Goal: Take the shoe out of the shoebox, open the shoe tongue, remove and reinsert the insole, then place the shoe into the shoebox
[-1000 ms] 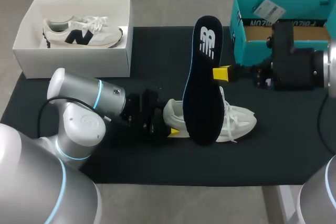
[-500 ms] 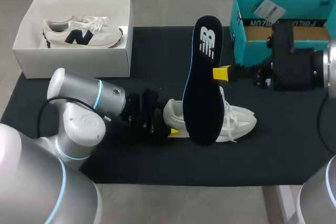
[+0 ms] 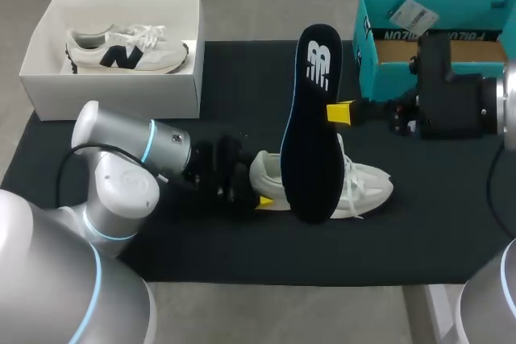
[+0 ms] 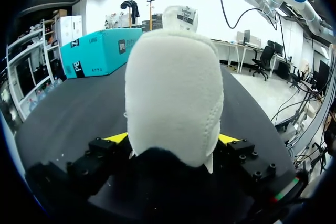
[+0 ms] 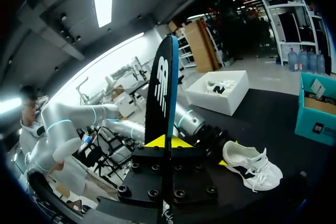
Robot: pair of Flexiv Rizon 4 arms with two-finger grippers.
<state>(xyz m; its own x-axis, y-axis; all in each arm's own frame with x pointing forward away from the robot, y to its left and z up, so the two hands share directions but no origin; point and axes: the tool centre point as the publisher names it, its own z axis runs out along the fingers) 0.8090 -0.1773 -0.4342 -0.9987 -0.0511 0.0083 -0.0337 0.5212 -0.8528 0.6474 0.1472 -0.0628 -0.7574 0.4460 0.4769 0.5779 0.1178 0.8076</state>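
Observation:
A white shoe (image 3: 363, 183) stands upright on the black mat (image 3: 242, 78), heel toward my left arm. My left gripper (image 3: 260, 185) is at the heel; in the left wrist view the heel (image 4: 173, 93) fills the space between its wide-spread yellow fingers (image 4: 116, 138), and the gripper (image 4: 172, 139) is open. My right gripper (image 3: 340, 112) is shut on the edge of the dark insole (image 3: 310, 142), which it holds upright above the shoe, toe end down near the shoe's opening. The right wrist view shows the insole (image 5: 161, 93) standing up from its gripper (image 5: 167, 141), with the shoe (image 5: 252, 163) below.
The teal shoebox (image 3: 387, 62) stands at the back right, partly behind my right arm. A white box (image 3: 113, 94) at the back left holds a second white shoe (image 3: 125, 50) with a dark logo.
My left arm has shifted slightly to the left, and the shoe's heel has moved a touch with it. The right arm and the insole have stayed put.

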